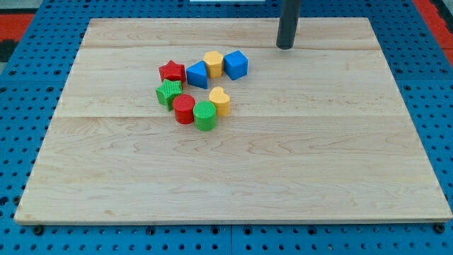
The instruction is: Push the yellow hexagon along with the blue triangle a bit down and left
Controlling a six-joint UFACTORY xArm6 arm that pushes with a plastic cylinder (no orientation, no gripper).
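The yellow hexagon (213,63) sits on the wooden board, touching the blue triangle (198,74) on its lower left and a blue cube (236,65) on its right. My tip (284,47) rests on the board near the view's top, well to the upper right of the yellow hexagon and apart from every block.
A red star (172,71) lies left of the blue triangle. Below are a green star (168,92), a red cylinder (184,109), a green cylinder (205,115) and a yellow heart (220,101). The wooden board (318,156) lies on a blue pegboard.
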